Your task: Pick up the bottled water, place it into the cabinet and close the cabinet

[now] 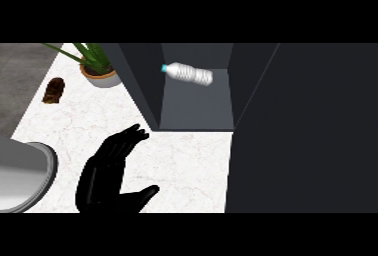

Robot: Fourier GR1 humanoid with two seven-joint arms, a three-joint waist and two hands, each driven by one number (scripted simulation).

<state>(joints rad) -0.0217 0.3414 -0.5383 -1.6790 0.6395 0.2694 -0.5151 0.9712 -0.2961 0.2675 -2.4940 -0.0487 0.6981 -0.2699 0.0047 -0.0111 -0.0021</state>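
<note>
Inside the cabinet [196, 107], near its back wall, the bottled water [189, 73] lies on its side, blue cap toward the left, with no hand on it.

Over the counter [177, 165] just in front of the cabinet's left edge, the left hand [111, 167] is released, its fingers straight and pointing up toward the opening, holding nothing; the right hand does not show. A dark door panel [303, 130] stands open along the cabinet's right side, so closing looks like the step left. The bottle is round and lying down, so a hard swing of the door might jar the shelf and set it rolling toward the front, where it could block the door. A potted plant [100, 70] stands at the counter's far left corner, beside a brown object [54, 91].
</note>
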